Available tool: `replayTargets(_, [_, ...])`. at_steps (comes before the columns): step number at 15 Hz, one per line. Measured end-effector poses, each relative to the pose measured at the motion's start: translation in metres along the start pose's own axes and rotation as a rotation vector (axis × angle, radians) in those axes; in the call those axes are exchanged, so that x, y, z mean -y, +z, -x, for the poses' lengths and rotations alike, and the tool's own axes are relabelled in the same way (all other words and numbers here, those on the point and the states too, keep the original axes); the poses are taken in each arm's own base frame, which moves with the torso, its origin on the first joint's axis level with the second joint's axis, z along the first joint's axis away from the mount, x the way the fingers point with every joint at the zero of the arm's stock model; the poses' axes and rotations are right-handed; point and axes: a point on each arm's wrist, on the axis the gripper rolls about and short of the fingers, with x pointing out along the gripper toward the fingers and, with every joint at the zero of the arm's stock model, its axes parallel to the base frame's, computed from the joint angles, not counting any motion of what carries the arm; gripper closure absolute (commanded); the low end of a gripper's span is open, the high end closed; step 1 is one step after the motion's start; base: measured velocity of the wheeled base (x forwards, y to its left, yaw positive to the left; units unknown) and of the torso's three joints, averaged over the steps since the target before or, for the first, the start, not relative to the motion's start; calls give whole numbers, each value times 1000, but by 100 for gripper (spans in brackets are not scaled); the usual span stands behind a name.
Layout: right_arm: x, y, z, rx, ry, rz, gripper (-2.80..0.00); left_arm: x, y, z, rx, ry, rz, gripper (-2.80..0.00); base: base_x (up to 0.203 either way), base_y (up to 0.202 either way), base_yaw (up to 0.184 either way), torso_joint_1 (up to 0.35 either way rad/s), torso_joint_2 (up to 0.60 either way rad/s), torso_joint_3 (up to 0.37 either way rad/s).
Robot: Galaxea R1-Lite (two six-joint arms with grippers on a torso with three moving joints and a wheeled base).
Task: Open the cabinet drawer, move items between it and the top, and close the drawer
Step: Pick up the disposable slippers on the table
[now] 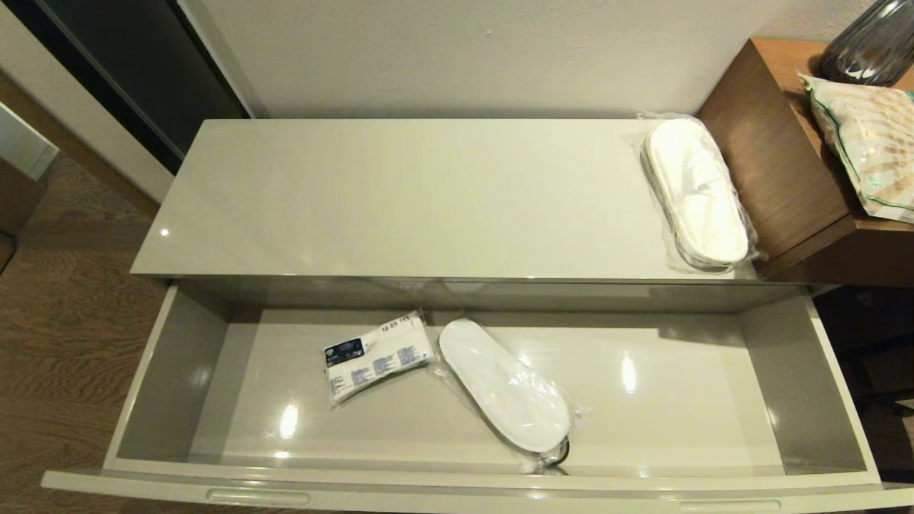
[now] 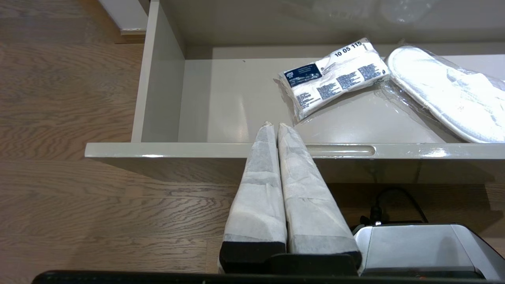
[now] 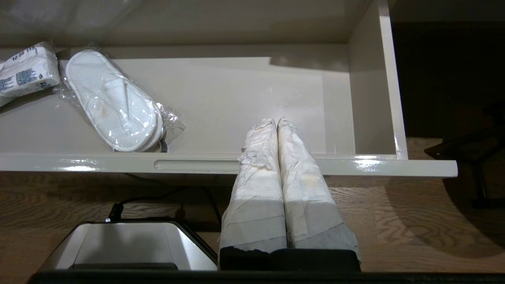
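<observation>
The wide beige-grey cabinet drawer (image 1: 171, 371) stands pulled out. Inside it lie a white printed packet with a dark blue label (image 1: 377, 355) (image 2: 335, 75) and a clear-wrapped pair of white slippers (image 1: 507, 389) (image 3: 114, 104). A second wrapped pair of slippers (image 1: 696, 193) rests at the right end of the glossy cream top (image 1: 400, 200). My left gripper (image 2: 275, 125) is shut and empty, held just in front of the drawer's front edge near its left recess (image 2: 343, 150). My right gripper (image 3: 276, 120) is shut and empty too, before the right recess (image 3: 193, 165). Neither arm shows in the head view.
A brown wooden desk (image 1: 778, 143) adjoins the cabinet on the right, carrying a green-trimmed snack bag (image 1: 867, 150) and a dark ribbed vase (image 1: 867, 46). Wood flooring (image 1: 64, 307) lies to the left. The robot's grey base (image 2: 418, 248) sits below the drawer front.
</observation>
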Motion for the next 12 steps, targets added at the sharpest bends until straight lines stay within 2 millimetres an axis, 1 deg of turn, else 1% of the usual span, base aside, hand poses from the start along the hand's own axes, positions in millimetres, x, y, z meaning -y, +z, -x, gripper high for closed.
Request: replayTargets(12, [0, 0, 0, 2, -2, -3, 0, 0, 0, 0, 0, 0, 0, 0, 0, 0, 0, 0, 0, 0])
